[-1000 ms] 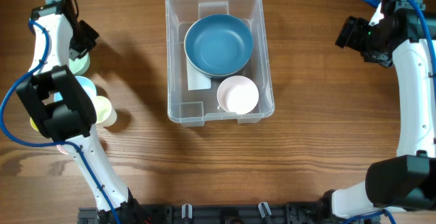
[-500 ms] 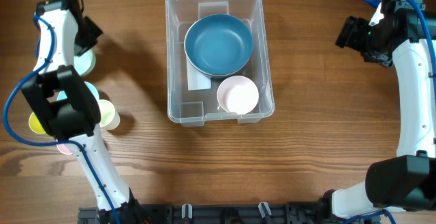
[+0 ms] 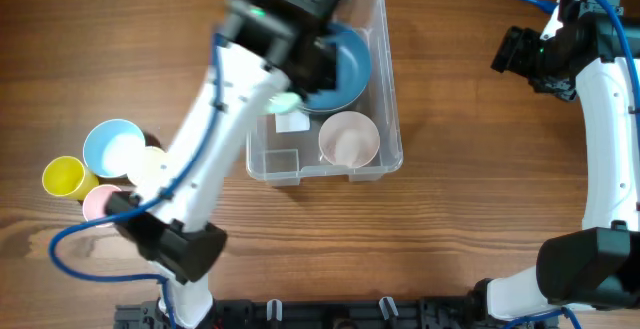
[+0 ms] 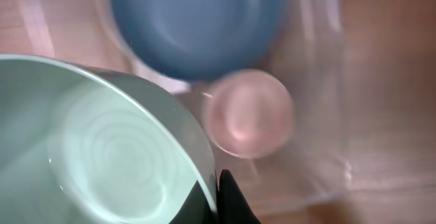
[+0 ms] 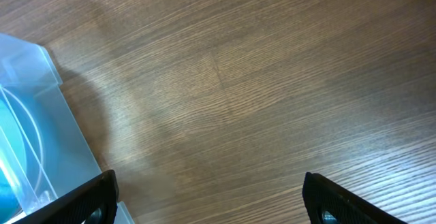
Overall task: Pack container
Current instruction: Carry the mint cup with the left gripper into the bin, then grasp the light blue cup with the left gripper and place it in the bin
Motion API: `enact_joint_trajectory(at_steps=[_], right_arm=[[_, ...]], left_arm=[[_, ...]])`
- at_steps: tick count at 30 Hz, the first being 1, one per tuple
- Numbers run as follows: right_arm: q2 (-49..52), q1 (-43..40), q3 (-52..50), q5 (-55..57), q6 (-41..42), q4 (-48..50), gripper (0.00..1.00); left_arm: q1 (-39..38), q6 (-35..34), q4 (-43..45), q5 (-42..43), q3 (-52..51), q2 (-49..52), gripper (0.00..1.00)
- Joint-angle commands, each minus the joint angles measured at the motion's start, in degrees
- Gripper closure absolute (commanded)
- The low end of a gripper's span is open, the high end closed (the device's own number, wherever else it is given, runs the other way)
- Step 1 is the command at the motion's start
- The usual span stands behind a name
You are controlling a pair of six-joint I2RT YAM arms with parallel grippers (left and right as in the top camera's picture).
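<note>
The clear container (image 3: 392,119) stands at the table's middle and holds a large blue bowl (image 3: 350,64) and a small pale pink bowl (image 3: 349,139). My left gripper (image 3: 292,87) is over the container's left side, blurred, shut on the rim of a mint green bowl (image 3: 284,101). In the left wrist view my gripper (image 4: 219,185) pinches the mint bowl's (image 4: 102,149) rim, above the blue bowl (image 4: 197,20) and pink bowl (image 4: 248,113). My right gripper (image 3: 512,51) is open and empty at the far right, over bare wood (image 5: 211,203). The container's corner (image 5: 30,115) shows at its left.
A light blue cup (image 3: 113,147), a yellow cup (image 3: 62,176), a pink cup (image 3: 98,201) and a cream cup (image 3: 152,162) stand clustered at the left. The left arm stretches from the front left across to the container.
My left arm has swung fast from the far left to over the container, carrying the mint bowl with it. The right arm has not moved.
</note>
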Motion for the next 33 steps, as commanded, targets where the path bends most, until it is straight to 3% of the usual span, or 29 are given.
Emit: enact_joint_trajectory(at_steps=[1, 8, 11, 16, 17, 20, 24, 28, 30, 33], right_arm=[[0.7, -0.2, -0.6, 0.1, -1.0, -0.7, 0.12], [0.7, -0.2, -0.6, 0.2, -1.0, -0.9, 0.12], [0.7, -0.2, -0.6, 0.2, -1.0, -0.9, 0.12], [0.7, -0.2, -0.6, 0.2, -1.0, -1.1, 0.12], [0.7, -0.2, -0.6, 0.2, -1.0, -1.1, 0.12], [0.7, -0.2, -0.6, 0.2, -1.0, -1.1, 0.12], [0.7, -0.2, -0.6, 0.2, -1.0, -1.0, 0.12], [0.7, -0.2, -0.6, 0.2, -1.0, -1.0, 0.12], [0.7, -0.2, -0.6, 0.2, -1.0, -1.0, 0.12], [0.7, -0.2, -0.6, 0.2, -1.0, -1.0, 0.12]], left_arm=[[-6.4, 0.9, 0.5, 1.9, 0.0, 4.0, 0.96], [-9.9, 2.2, 5.5, 2.2, -3.5, 10.2, 0.96], [-9.9, 2.2, 10.2, 6.4, -9.0, 10.3, 0.96], [-9.9, 2.2, 14.2, 6.4, -12.5, 10.3, 0.96], [-9.9, 2.2, 14.3, 6.4, -12.5, 10.3, 0.94], [-9.9, 2.2, 14.3, 7.5, -12.5, 10.3, 0.73], [-9.5, 2.4, 14.4, 6.8, -12.5, 9.6, 0.72], [-2.9, -0.7, 10.3, -3.4, -12.5, -1.4, 0.73], [4.6, -5.6, 5.9, -11.2, -12.5, -9.6, 0.70], [22.2, -13.1, 0.2, -11.6, -12.5, -17.9, 0.57]])
